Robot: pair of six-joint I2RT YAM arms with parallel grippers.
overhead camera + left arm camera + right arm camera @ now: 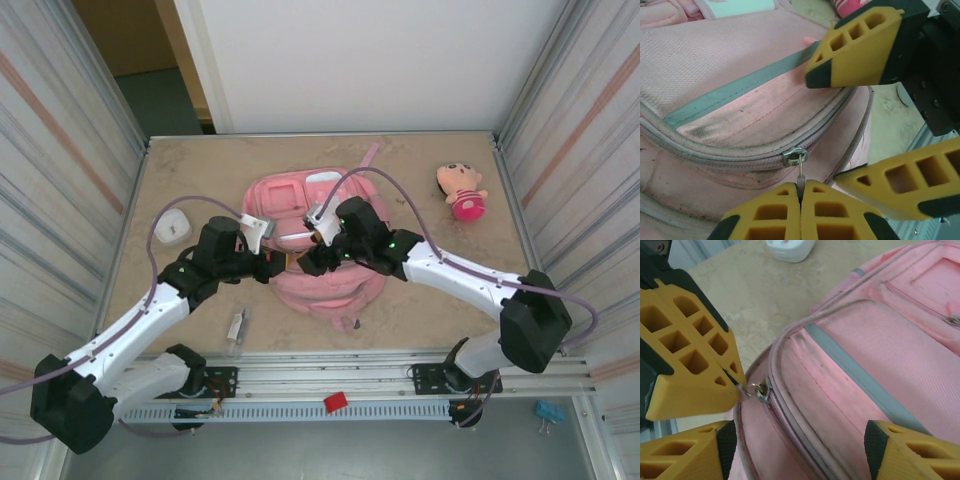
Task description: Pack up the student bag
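The student bag (322, 205), a large pink backpack, lies flat in the middle of the table. My left gripper (801, 188) is shut on the small pull tab of a zip, whose metal slider (794, 156) sits at the curved end of a front pocket. The same slider (761, 390) appears in the right wrist view, with the left gripper's yellow fingers (690, 360) pinching its tab. My right gripper (799, 440) is open, its jaws spread wide over the pocket's pink fabric beside the grey stripe (855, 375), holding nothing. From above, both grippers (270, 262) (312, 262) meet at the bag's near half.
A doll in a pink dress (462, 190) lies at the back right. A white rounded object (175, 228) sits to the left of the bag. A small pale item (237, 328) lies near the front edge. Metal walls enclose the table on both sides.
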